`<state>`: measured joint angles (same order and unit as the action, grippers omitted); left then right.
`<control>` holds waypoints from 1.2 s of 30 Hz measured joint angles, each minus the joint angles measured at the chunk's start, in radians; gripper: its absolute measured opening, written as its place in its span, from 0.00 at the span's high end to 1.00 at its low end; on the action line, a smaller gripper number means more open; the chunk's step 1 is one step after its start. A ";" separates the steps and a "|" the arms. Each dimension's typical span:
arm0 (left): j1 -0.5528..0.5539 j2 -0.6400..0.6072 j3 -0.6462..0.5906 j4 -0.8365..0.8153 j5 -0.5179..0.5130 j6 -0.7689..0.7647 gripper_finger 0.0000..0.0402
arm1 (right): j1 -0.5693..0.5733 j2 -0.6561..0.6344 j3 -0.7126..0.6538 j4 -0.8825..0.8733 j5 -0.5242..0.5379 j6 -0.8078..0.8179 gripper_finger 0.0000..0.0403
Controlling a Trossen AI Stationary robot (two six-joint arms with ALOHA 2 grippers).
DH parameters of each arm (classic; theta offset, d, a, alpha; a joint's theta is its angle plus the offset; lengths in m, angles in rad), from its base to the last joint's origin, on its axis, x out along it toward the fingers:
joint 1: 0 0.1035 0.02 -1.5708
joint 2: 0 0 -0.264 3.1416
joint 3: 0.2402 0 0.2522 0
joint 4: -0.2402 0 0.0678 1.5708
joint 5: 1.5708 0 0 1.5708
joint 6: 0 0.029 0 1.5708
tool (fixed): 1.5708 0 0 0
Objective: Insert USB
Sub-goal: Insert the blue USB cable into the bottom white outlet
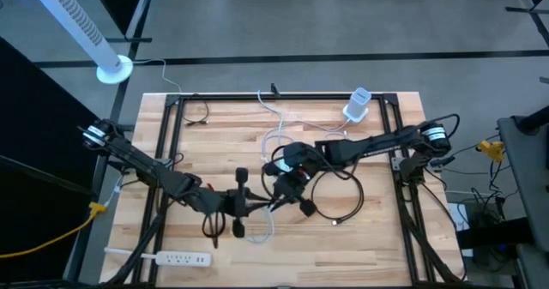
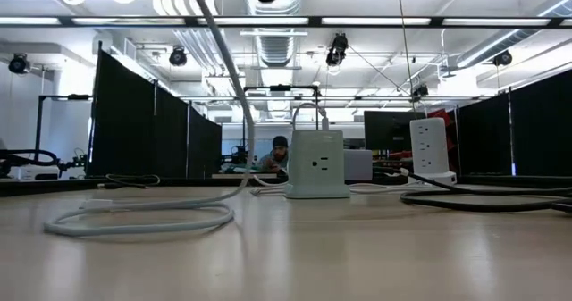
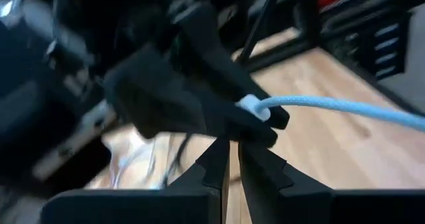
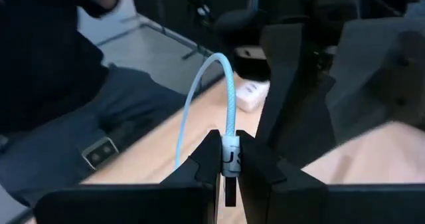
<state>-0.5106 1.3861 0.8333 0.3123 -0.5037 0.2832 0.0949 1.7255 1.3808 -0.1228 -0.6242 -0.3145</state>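
The USB plug (image 4: 230,152) is white, on a pale blue-white cable (image 4: 199,91), and my right gripper (image 4: 229,159) is shut on it above the middle of the table (image 1: 292,184). From the plug the cable curves away and drops to a loose loop on the wood (image 2: 134,219). Close by, nearer the table's left, my left gripper (image 3: 233,163) is shut with nothing between its fingers (image 1: 262,205). Its fingertips stand just beside the held plug (image 3: 252,107). A white charger cube (image 2: 315,163) stands upright on the far side (image 1: 356,105). Only a dark bit of one gripper shows in the low view. My right gripper pinches the plug's white housing (image 4: 230,144) between its two fingers, which come from the table's right, slanting slightly down. The dark metal end (image 4: 230,192) points back toward the wrist. The cable leaves past the fingertips (image 3: 312,104). The plug is lifted clear of the table.
A black cable loop (image 1: 336,196) lies right of centre. A white power strip (image 1: 176,257) lies at the near left, and a white outlet tower (image 2: 429,149) stands at the back. A black frame (image 1: 171,152) borders the wood. A person (image 4: 60,84) shows beyond the table.
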 joint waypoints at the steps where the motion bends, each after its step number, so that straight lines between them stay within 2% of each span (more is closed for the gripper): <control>1: 0.000 0.001 0.000 0.030 0.019 0.025 0.94 | 0.001 -0.002 0.000 0.006 -0.014 0.000 0.95; 7: 0.000 -0.001 -0.001 0.088 0.045 0.100 0.94 | -0.002 -0.004 0.000 0.016 -0.090 0.000 0.95; 11: 0.000 -0.001 0.000 0.101 0.093 0.131 0.94 | -0.001 -0.004 0.000 0.040 -0.110 0.022 0.95; 16: -0.005 0.000 0.000 0.089 0.103 0.151 0.92 | -0.001 -0.004 0.000 0.034 -0.113 0.027 0.95; 20: -0.007 0.000 0.000 0.088 0.161 0.154 0.87 | -0.001 -0.004 0.000 0.017 -0.107 0.036 0.95; 30: -0.016 0.003 0.000 0.119 0.179 0.226 0.67 | -0.003 -0.004 -0.001 0.032 -0.109 0.042 0.95; 36: -0.012 0.014 0.000 0.148 0.216 0.239 0.64 | -0.002 -0.004 -0.001 0.031 -0.109 0.042 0.95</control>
<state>-0.5228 1.3998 0.8333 0.4602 -0.2882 0.5225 0.0925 1.7218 1.3800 -0.0921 -0.7334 -0.2726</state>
